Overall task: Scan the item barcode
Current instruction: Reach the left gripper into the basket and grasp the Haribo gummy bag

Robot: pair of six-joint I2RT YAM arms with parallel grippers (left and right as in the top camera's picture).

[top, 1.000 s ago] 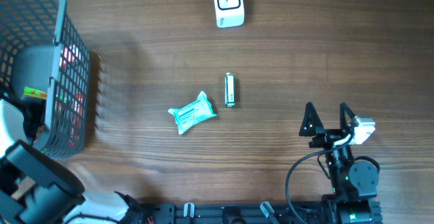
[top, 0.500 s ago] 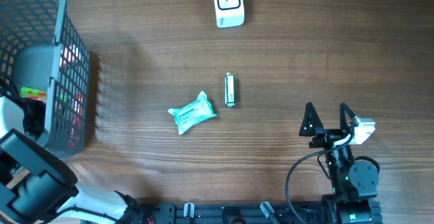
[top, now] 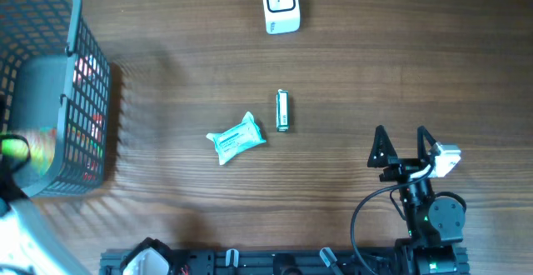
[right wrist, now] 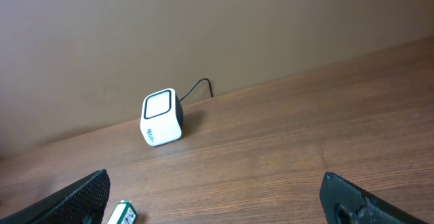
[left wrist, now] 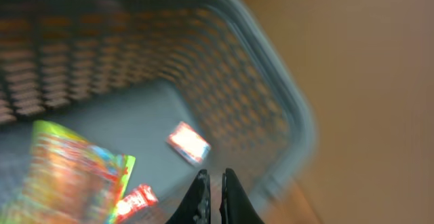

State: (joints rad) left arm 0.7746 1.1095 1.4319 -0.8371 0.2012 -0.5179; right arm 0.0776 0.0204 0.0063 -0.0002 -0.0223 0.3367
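Apparently nothing is scanned yet: the left end effector (left wrist: 210,198), pressed together and seemingly empty, hangs over the basket (left wrist: 277,71); the right end effector (top: 400,140) rests spread.

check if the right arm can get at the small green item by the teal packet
Probably yes: the right arm has its jaws open, and only bare table lies between it and the small green item; the teal packet sits beyond it.
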